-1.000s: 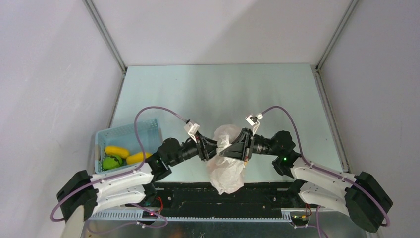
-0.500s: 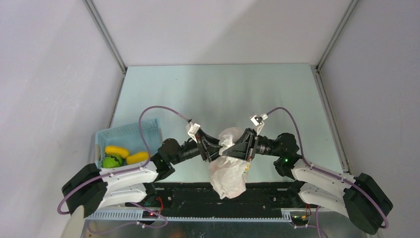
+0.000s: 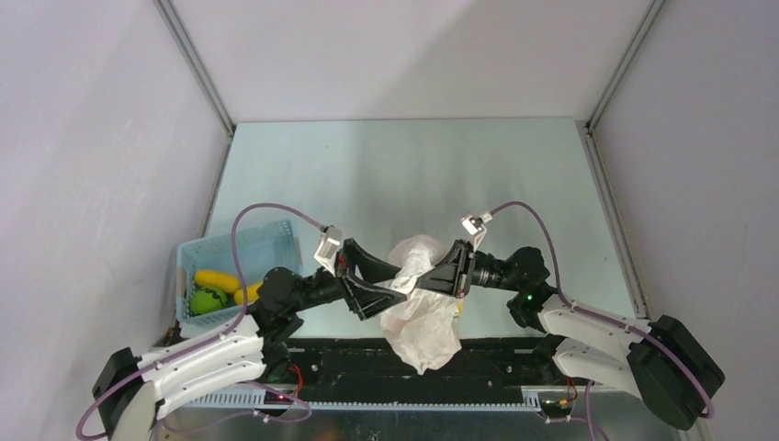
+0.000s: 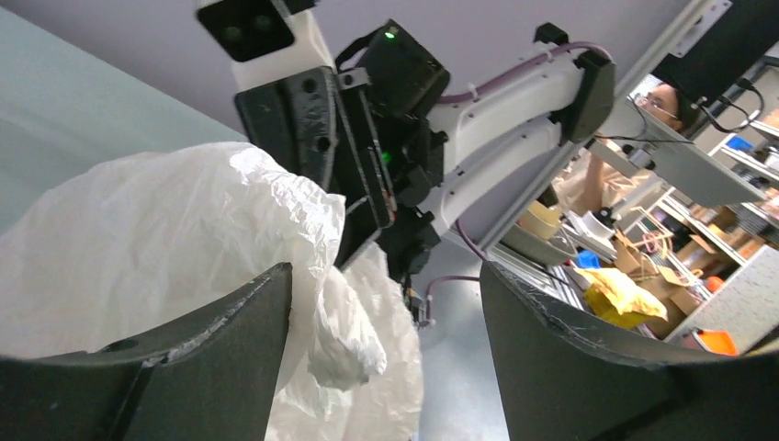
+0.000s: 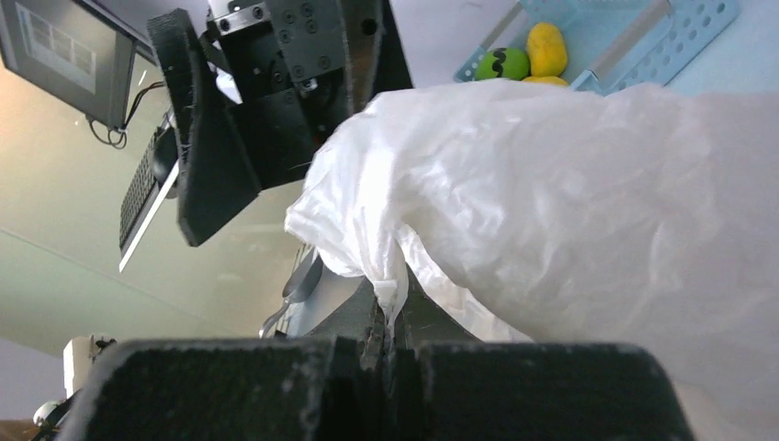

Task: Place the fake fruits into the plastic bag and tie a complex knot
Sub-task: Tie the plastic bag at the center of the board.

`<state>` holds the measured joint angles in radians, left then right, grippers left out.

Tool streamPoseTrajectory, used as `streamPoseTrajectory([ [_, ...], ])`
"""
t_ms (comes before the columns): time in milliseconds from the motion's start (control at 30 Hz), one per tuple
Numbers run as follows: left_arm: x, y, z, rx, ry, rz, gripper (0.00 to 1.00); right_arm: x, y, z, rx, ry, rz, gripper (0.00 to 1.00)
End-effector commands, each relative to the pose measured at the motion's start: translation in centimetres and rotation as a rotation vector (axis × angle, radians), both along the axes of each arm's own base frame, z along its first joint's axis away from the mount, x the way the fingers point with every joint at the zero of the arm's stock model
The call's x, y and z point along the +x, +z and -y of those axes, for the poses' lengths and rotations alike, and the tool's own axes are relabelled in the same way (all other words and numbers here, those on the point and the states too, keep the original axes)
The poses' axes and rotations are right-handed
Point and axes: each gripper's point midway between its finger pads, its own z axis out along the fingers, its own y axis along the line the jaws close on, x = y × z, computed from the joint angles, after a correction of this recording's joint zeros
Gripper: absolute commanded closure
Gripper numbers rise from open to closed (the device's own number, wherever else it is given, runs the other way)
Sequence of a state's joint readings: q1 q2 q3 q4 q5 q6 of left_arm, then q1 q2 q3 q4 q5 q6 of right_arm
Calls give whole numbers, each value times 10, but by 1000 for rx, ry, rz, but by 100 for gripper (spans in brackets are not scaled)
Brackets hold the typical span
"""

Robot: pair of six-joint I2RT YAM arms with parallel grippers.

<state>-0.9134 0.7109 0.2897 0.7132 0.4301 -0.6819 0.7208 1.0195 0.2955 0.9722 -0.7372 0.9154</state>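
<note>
The crumpled white plastic bag (image 3: 421, 317) lies near the table's front edge between both arms. My right gripper (image 3: 425, 279) is shut on a thin pinched strand of the bag (image 5: 389, 312), seen at my right gripper (image 5: 384, 342) in its own view. My left gripper (image 3: 400, 282) stands open at the bag. In its wrist view, a bunched fold of the plastic bag (image 4: 345, 336) hangs loose between the wide-apart fingers (image 4: 197, 354), untouched. I cannot make out a knot. Yellow fake fruits (image 3: 218, 279) and a green one (image 3: 208, 300) lie in the basket. What the bag holds is hidden.
The light blue slatted basket (image 3: 241, 246) stands at the left, close behind my left arm, also seen as the basket (image 5: 661, 41) in the right wrist view. A metal rail (image 3: 367, 354) runs along the near edge under the bag. Grey walls enclose the table.
My left gripper has opened, let go of the bag and risen. The right gripper has stayed shut on the bag's strand, almost in place.
</note>
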Motion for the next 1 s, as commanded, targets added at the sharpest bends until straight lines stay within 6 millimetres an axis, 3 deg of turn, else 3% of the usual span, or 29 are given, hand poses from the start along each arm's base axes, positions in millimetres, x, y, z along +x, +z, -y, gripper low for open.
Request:
streamPoseTrajectory([
  [0, -22, 14, -5, -20, -93, -5, 21, 9, -1, 0, 5, -41, 16, 100],
  [133, -13, 11, -8, 25, -32, -18, 22, 10, -2, 0, 4, -45, 14, 100],
  [233, 8, -15, -15, 165, 104, -65, 26, 10, -1, 0, 5, -49, 15, 100],
  [267, 19, -10, -22, 170, 185, -39, 25, 10, -2, 0, 3, -51, 15, 100],
  [300, 24, -22, -27, 220, 225, -59, 24, 11, -2, 0, 2, -56, 15, 100],
  [333, 34, -15, -36, 218, 301, -34, 23, 12, -3, 0, -3, -59, 12, 100],
  [367, 41, -25, -44, 273, 354, -37, 23, 13, -3, 0, -4, -66, 12, 100],
  [400, 41, -17, -49, 277, 373, -29, 22, 13, -4, 0, -8, -70, 9, 100],
  [433, 43, -28, -54, 336, 392, -41, 22, 15, -4, 1, -9, -81, 8, 100],
  [533, 41, -21, -57, 384, 392, -61, 25, 20, -8, 1, -33, -109, -2, 100],
  [800, 28, -34, -48, 498, 320, -205, 38, 31, -16, 4, -89, -180, -10, 100],
  [967, 23, -36, -36, 481, 267, -276, 46, 30, -17, 5, -114, -189, 4, 100],
])
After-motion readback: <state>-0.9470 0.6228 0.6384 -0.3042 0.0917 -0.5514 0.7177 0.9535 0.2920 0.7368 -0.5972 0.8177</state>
